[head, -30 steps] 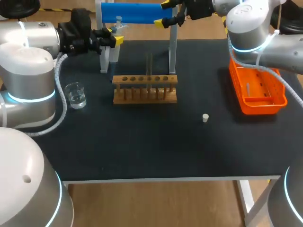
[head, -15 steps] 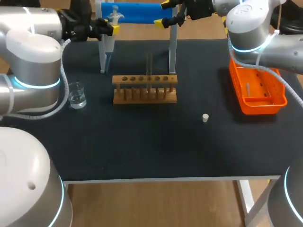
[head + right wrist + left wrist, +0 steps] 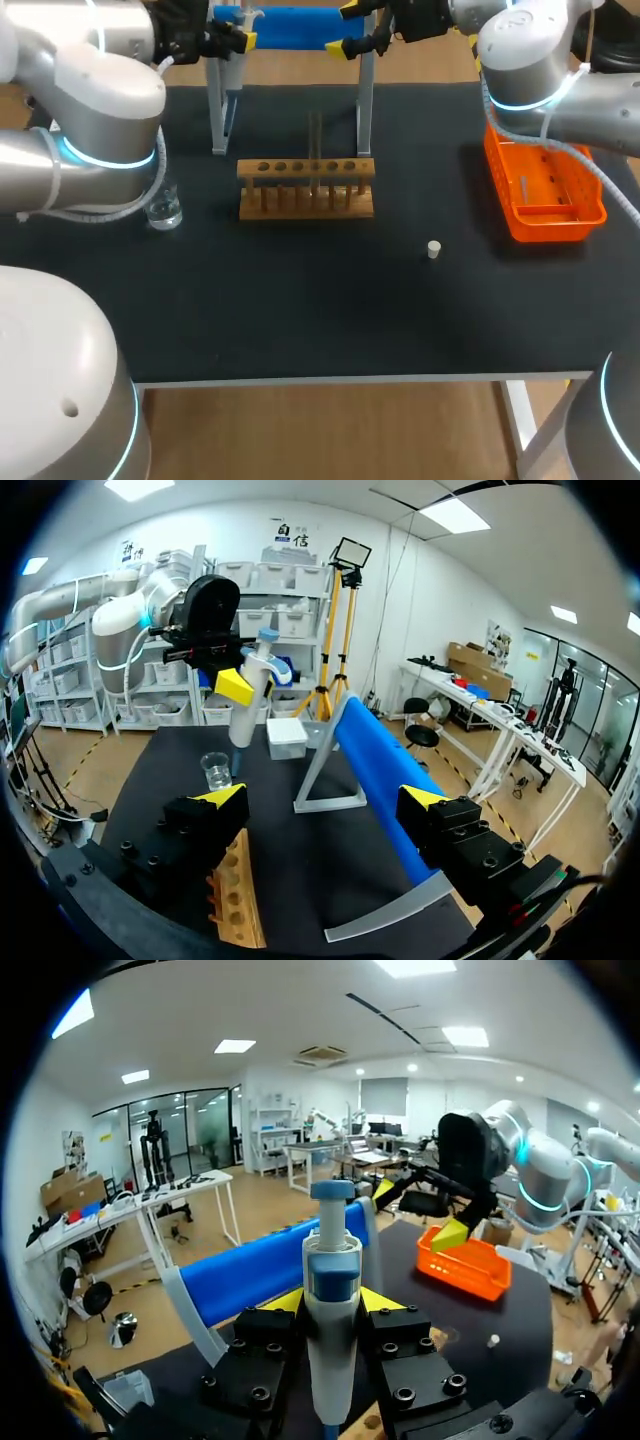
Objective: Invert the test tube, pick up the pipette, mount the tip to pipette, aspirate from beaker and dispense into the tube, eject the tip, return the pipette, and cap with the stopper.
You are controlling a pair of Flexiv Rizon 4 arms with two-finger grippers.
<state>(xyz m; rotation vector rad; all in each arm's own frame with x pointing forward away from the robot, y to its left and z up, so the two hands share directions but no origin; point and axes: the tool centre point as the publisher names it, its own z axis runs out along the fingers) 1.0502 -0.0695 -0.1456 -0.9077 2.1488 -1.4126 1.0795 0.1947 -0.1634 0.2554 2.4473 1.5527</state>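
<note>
The tabletop (image 3: 300, 320) carries one beaker (image 3: 163, 210), one wooden rack (image 3: 306, 188), one test tube (image 3: 316, 140), one stopper (image 3: 434, 249), one orange basket (image 3: 560, 226) and one blue stand (image 3: 290, 27) — a single piece of each kind. One pipette (image 3: 330, 1330) is the seventh thing — and a clear plastic box the eighth.

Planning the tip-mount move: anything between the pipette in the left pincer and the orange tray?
Yes. The blue stand's right post and the open right pincer beside it seem to lie on the straight line from the pipette to the orange tray.
</note>
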